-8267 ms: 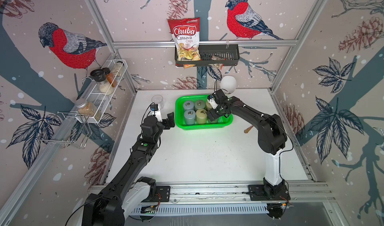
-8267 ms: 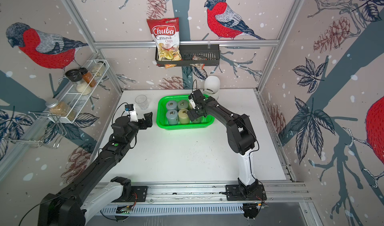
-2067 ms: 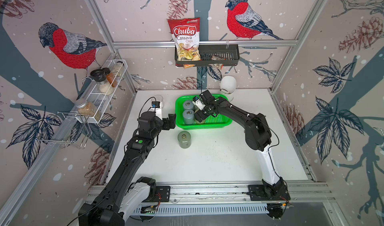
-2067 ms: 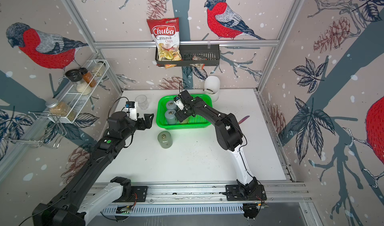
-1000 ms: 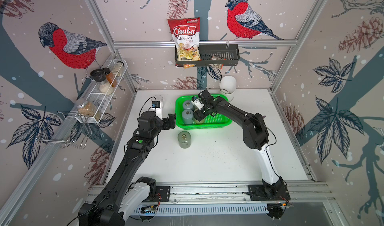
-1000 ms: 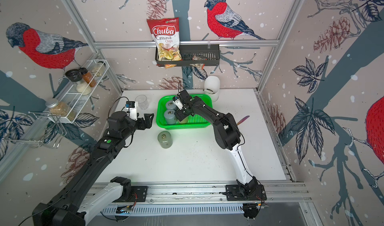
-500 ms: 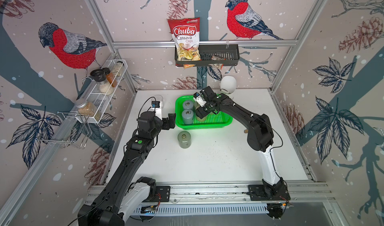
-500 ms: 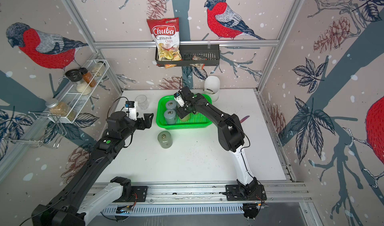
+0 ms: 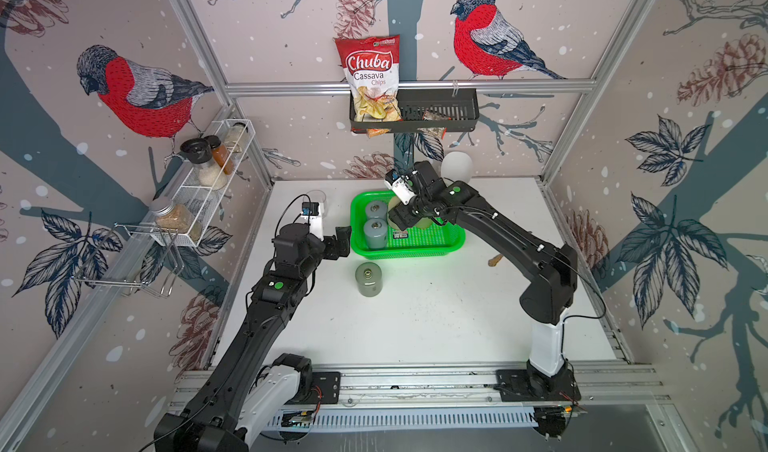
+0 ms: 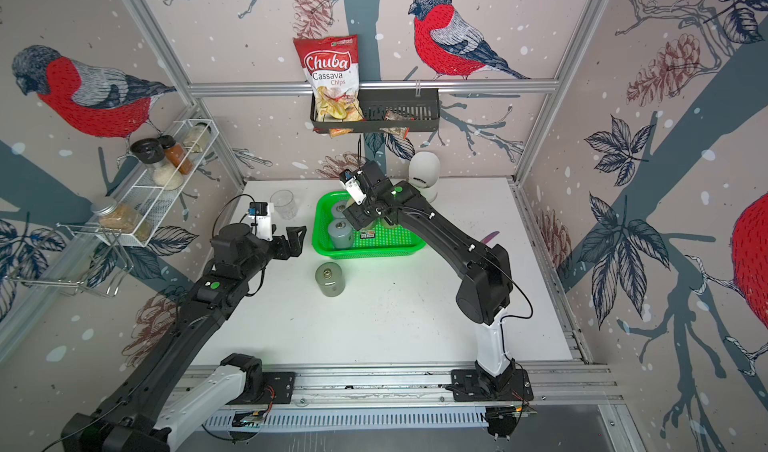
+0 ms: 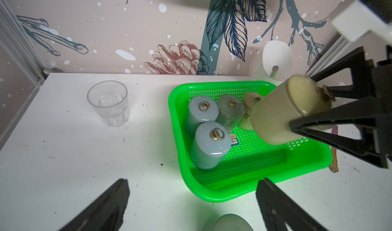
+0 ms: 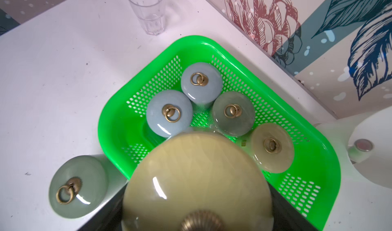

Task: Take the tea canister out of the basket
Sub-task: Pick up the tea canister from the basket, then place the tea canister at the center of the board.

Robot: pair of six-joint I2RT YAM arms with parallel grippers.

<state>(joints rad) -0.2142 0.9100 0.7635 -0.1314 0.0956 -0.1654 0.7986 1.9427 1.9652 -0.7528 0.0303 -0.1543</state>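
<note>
Glass [image 11: 108,103] stands at the rear left of the tabletop [image 9: 415,325]. Just right of it, the left hand [image 9: 338,241] hovers with fingers spread, just beside the left wall of the basket [image 9: 415,251]. 1 grey-green canister [image 9: 368,279] stands on the tabletop in front of the basket. Inside stand 4 others, among them a blue-grey canister [image 12: 169,113]. Above the basket's middle, the right hand [image 11: 301,100] pinches the beige tea canister [image 11: 282,111] at its lid end, tilted, over the mesh floor.
</note>
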